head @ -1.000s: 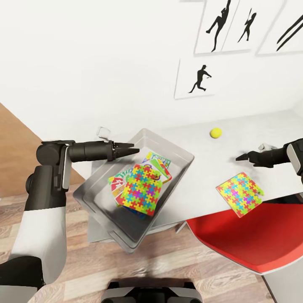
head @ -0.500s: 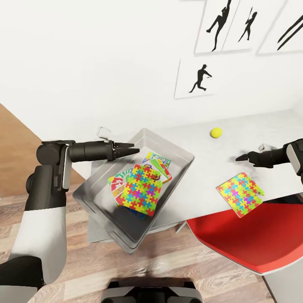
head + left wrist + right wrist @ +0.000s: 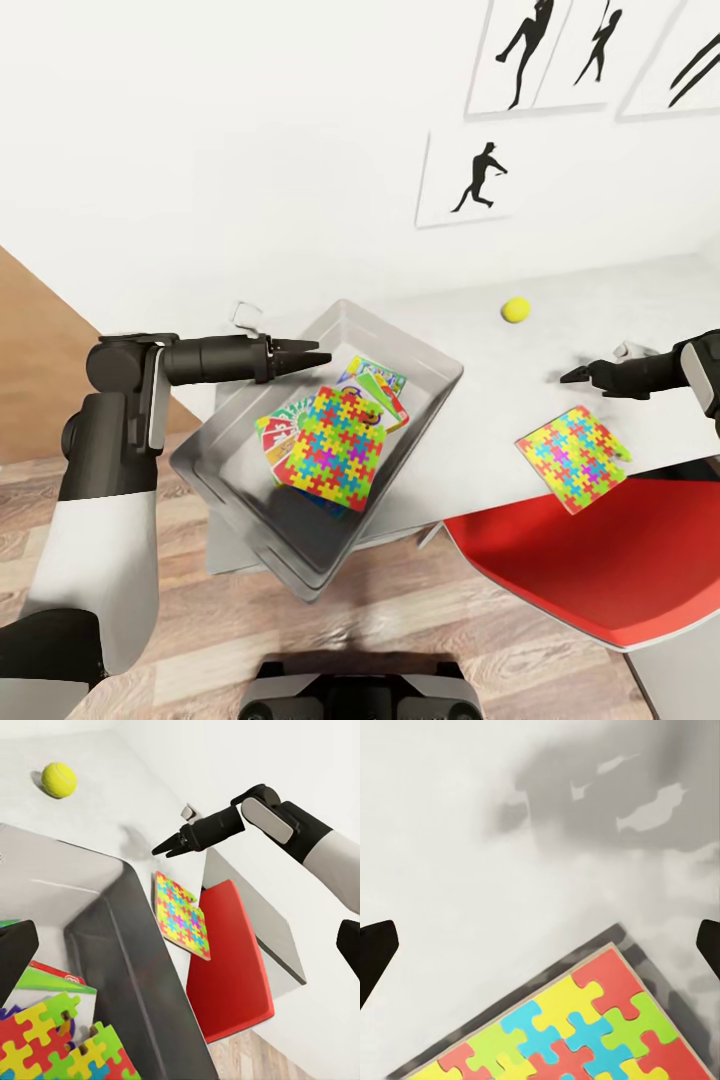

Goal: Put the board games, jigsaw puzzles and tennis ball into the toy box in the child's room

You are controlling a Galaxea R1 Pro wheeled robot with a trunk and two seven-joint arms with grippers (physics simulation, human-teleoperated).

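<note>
Toy box [image 3: 425, 352] stands askew at the left end of the desk [image 3: 560, 345], its near corner overhanging the front edge, and it holds a stack of flat boxes: one jigsaw puzzle [image 3: 337, 450] on top, the red and green "SKIP-BO" game [image 3: 284, 425] showing beneath it, and a green-edged game [image 3: 380, 385] toward the back wall of the bin. A sliver of blue under the stack may be the third board game, but this cannot be confirmed. Two items remain outside the bin. The second jigsaw puzzle [image 3: 571, 458] lies flat at the front edge of the desk, one corner reaching past it above a red chair [image 3: 600, 560]. The tennis ball [image 3: 516, 310] rests well back toward the wall, apart from both the puzzle and the bin. The left gripper [image 3: 312, 355] hangs over the far left rim of the bin with nothing in it; the left wrist view shows its fingers spread wide. The right gripper [image 3: 572, 377] hovers over bare desk between ball and puzzle, carrying nothing; in the right wrist view its dark fingertips [image 3: 375, 949] stand far apart, with the puzzle's corner just below. Assessed position: the right arm is staged for the loose puzzle, whose overhanging corner likely offers the fingers an edge to pinch.
</note>
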